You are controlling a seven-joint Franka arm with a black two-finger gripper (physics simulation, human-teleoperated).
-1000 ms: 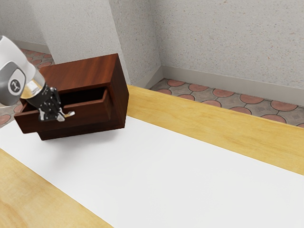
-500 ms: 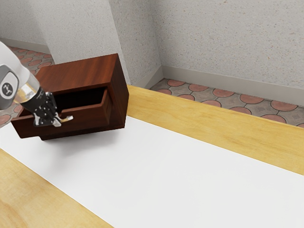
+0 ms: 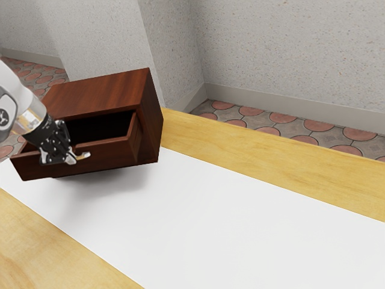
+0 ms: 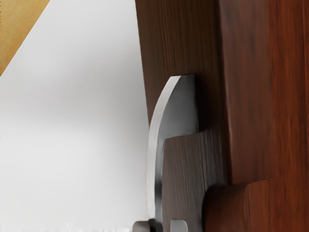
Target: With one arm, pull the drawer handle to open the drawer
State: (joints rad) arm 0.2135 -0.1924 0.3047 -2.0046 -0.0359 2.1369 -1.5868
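Note:
A dark wooden cabinet [image 3: 102, 93] stands at the back of the table on the exterior view's left. Its single drawer [image 3: 102, 158] sticks out toward that left side, and the dark hollow behind its front panel is visible. A silver handle [image 3: 83, 155] is fixed to the drawer front. My black gripper [image 3: 64, 158] is at this handle and shut on it, with the handle's end poking out past the fingers. In the wrist view the curved silver handle [image 4: 166, 125] runs along the dark drawer front [image 4: 178, 48], just under my hand.
A white mat [image 3: 210, 211] covers the middle of the wooden table [image 3: 289, 162], and it also lies beside the drawer as the white mat [image 4: 72, 121] in the wrist view. A speckled wall corner [image 3: 174, 54] rises right behind the cabinet. The tiled floor [image 3: 301, 129] lies beyond.
My gripper has moved toward the exterior view's left with the handle in it. The drawer has slid further out of the cabinet, and more of its dark inside shows.

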